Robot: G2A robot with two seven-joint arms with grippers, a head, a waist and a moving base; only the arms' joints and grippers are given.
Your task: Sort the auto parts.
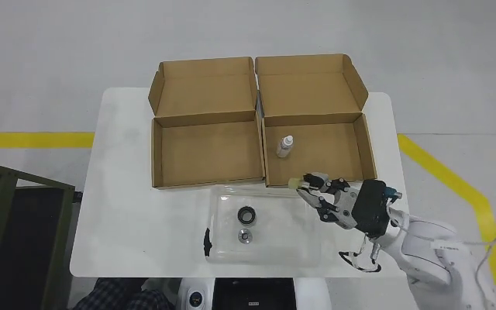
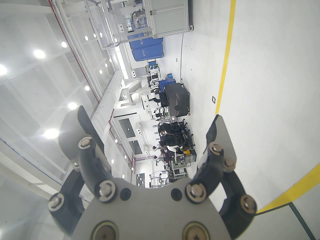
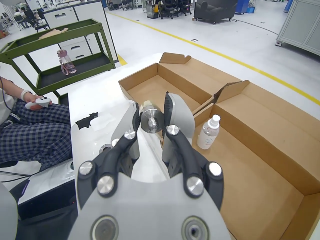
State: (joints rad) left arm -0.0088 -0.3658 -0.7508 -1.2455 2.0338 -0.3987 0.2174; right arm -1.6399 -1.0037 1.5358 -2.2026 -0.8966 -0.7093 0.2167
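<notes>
Beside the right gripper (image 3: 151,112) clamping a metal part (image 3: 149,122) stands a bottle (image 3: 208,133).

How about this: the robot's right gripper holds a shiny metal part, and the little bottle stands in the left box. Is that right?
Not quite. The top view shows the little bottle standing in the right box, not the left box. The right gripper does hold a shiny metal part.
</notes>
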